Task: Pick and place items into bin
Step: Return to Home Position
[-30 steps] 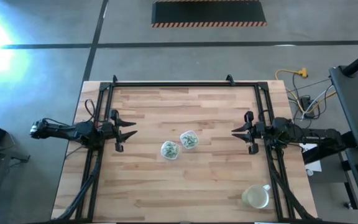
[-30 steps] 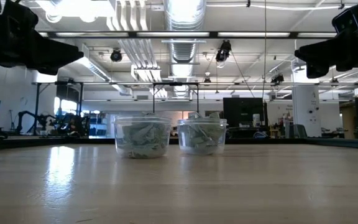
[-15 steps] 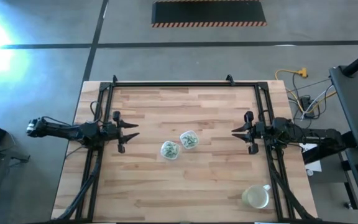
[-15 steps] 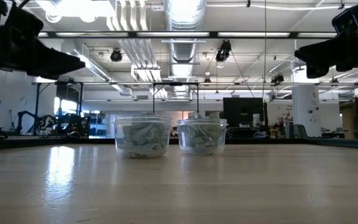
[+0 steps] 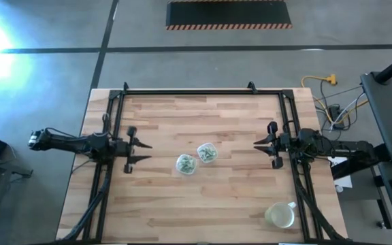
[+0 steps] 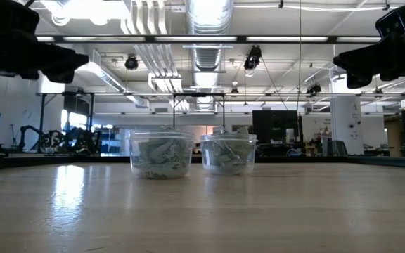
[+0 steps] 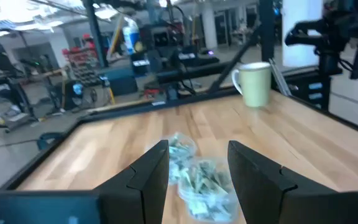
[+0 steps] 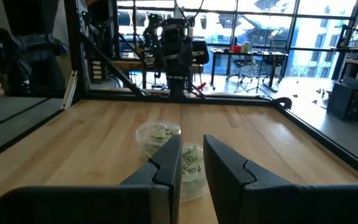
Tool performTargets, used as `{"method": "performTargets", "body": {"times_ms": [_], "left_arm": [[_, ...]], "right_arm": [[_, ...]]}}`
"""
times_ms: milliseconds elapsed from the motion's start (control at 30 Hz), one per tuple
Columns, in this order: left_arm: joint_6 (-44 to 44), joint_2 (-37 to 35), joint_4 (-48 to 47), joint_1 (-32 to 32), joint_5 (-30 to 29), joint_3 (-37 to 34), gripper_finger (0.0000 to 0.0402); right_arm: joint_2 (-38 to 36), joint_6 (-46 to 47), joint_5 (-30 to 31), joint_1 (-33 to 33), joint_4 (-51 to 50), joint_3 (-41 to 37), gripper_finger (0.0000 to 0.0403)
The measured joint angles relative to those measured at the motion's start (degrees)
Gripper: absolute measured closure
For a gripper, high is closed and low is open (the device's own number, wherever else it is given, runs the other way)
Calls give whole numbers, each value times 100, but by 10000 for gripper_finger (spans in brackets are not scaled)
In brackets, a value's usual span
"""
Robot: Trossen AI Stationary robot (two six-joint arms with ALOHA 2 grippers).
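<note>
The items (image 5: 206, 154) are small pale green-and-white crumpled packets. All that can be seen of them lie inside two small clear tubs (image 5: 177, 165) that stand just beside each other near the middle of the wooden surface (image 5: 203, 204) in the high view. The print on the packets is too small to read. In the low view both tubs sit at the centre of the frame, each filled nearly to the rim with the pale pieces, with the packets heaped against the clear walls.

The left arm reaches in across the left edge, well above the surface, its left hand (image 5: 143, 152) pointing toward the tubs from the centre-left of the high view, well apart from them. Its wrist view shows the two dark fingers (image 7: 151, 174) partly open (both tubs show in the gap between them), holding and touching nothing.

The right arm mirrors it at the centre-right of the high view, level and drawn in over the black rail, with the right hand (image 5: 258, 148) also facing the tubs from well away. Its fingers (image 8: 166, 163) are parted by a narrower gap and are empty.

A yellowish-white mug (image 5: 280, 216) stands upright in the lower right of the high view, near the corner of the surface and well clear of tubs and hands.
</note>
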Motion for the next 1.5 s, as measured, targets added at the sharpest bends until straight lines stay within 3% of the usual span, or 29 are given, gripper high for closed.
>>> {"method": "performTargets", "body": {"times_ms": [267, 1500], "left_arm": [[18, -736, -392, 310, 21, -2, 253], [-70, 260, -340, 327, 0, 9, 253]], "right_arm": [[0, -3, -2, 0, 1, 0, 346], [2, -1, -4, 0, 2, 0, 346]]}}
